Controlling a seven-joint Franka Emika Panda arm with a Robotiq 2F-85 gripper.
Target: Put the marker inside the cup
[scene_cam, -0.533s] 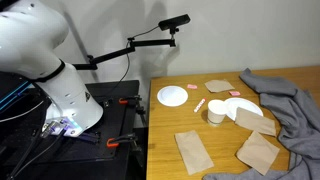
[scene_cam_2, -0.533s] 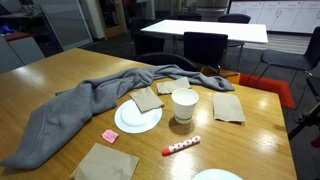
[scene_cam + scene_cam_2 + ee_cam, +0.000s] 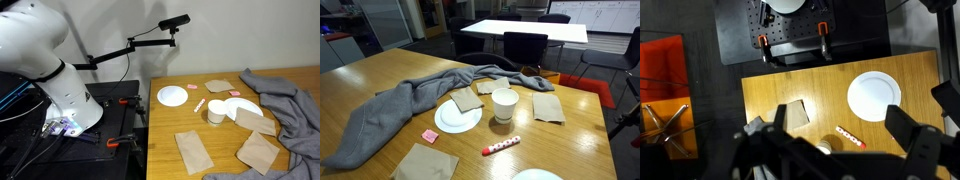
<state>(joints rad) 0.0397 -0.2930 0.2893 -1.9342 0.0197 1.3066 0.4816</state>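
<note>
The marker, whitish-pink with a red end, lies flat on the wooden table just beside the cup; it also shows in the other exterior view and in the wrist view. The cup is small, white and upright. In the wrist view only part of it shows beside the dark gripper body. My gripper is open and empty, high above the table, with the marker between its fingers in the picture. The gripper is out of sight in both exterior views.
An empty white plate lies near the marker. A second plate holds brown paper. Brown paper pieces, a pink square and a grey cloth lie around.
</note>
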